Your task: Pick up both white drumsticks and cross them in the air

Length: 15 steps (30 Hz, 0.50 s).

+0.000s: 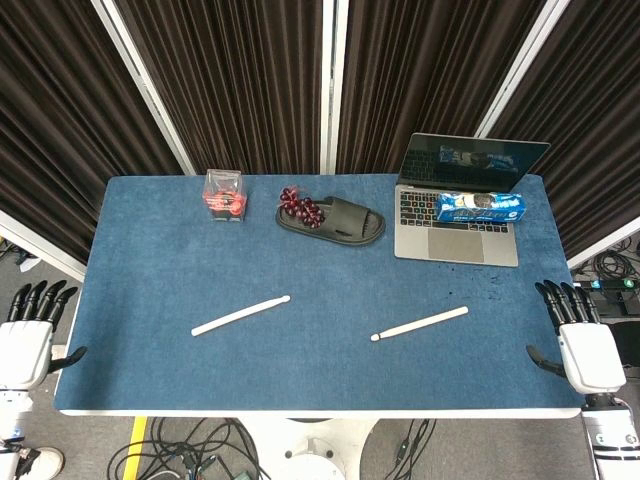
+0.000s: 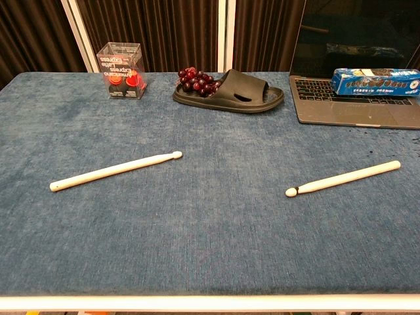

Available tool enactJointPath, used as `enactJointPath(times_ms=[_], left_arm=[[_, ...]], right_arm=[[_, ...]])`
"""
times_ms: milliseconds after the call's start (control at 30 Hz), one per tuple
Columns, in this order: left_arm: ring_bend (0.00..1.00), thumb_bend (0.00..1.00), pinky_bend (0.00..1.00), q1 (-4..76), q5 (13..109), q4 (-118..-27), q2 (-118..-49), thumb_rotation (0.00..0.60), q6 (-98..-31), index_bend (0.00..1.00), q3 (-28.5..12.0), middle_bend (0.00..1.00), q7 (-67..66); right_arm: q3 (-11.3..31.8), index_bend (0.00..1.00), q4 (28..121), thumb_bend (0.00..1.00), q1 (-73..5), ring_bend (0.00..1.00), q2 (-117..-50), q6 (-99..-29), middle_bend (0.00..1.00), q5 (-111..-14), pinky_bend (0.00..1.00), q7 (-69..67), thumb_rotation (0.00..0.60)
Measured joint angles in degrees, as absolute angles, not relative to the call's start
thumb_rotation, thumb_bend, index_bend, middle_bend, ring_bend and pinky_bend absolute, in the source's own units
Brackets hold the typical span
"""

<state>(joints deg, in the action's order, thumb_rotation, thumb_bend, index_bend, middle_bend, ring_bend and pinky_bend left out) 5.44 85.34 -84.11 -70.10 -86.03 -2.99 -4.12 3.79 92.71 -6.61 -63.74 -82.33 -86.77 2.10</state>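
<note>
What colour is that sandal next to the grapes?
The sandal is black, clearest in the chest view.

Left hand and right hand both empty, fingers extended and apart, flanking the desk edges.

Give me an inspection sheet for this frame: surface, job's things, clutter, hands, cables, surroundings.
Surface: blue cloth table, flat.
Job's things: left drumstick and right drumstick lie apart on the cloth, untouched.
Clutter: clear box with red items; black slipper with grapes at its end; open laptop with a blue cookie pack on its keyboard.
Hands: left hand and right hand beside the table edges, fingers apart, holding nothing.
Cables: tangle on the floor under the near edge.
Surroundings: dark curtains behind.
</note>
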Motion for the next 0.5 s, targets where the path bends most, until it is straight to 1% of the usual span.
enactJointPath(times_ms=[333,433,467,500], left_arm=[[0.03,0.06,0.05,5.37,85.23,-84.29,-70.27,0.600,-86.00,0.15,-2.86,0.09,-4.53],[0.03,0.06,0.05,5.33,85.39,-84.76,-70.06,0.600,-86.20,0.15,-2.85,0.09,-4.79],[0.03,0.06,0.05,5.31,85.42,-84.88,-70.02,0.600,-86.28,0.15,-2.85,0.09,-4.96],[0.03,0.06,0.05,5.30,85.43,-84.97,-69.99,0.600,-86.34,0.15,-2.86,0.09,-5.19]], right_arm=[[4.02,0.00,92.52,0.10,-7.32,0.00,-63.83,-82.33,0.08,-87.46,0.08,2.26,0.600],[3.92,0.00,92.26,0.12,-7.80,0.00,-63.69,-81.58,0.09,-87.73,0.09,2.00,0.600],[3.88,0.02,92.12,0.14,-8.08,0.00,-63.67,-81.11,0.11,-87.82,0.10,1.94,0.600],[3.84,0.06,91.94,0.16,-8.42,0.01,-63.66,-80.51,0.13,-87.91,0.11,1.86,0.600]])
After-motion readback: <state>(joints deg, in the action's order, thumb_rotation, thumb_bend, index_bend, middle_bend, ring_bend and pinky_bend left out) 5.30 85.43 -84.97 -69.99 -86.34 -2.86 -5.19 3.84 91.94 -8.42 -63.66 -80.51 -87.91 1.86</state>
